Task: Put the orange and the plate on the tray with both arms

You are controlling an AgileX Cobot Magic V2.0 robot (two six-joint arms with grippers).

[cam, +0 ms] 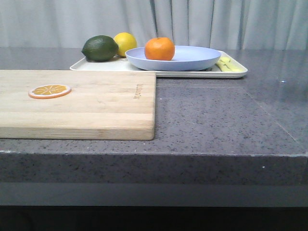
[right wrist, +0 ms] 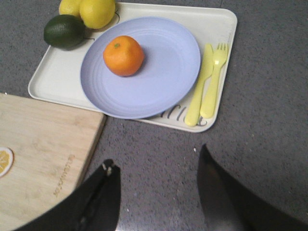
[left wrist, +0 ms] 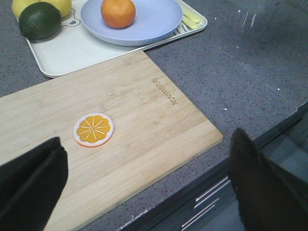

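The orange sits on the plate on the tray at upper centre of the front view, while both grippers hang apart with jaws open, empty.

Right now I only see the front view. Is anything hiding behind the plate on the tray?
Observer: Yes, a yellow knife and fork lie side by side on the tray, next to the plate.
Operator: How many lemons?
Observer: Two lemons, by the avocado.
Operator: Are the grippers holding anything?
Observer: No. The left gripper and right gripper are both open and empty.
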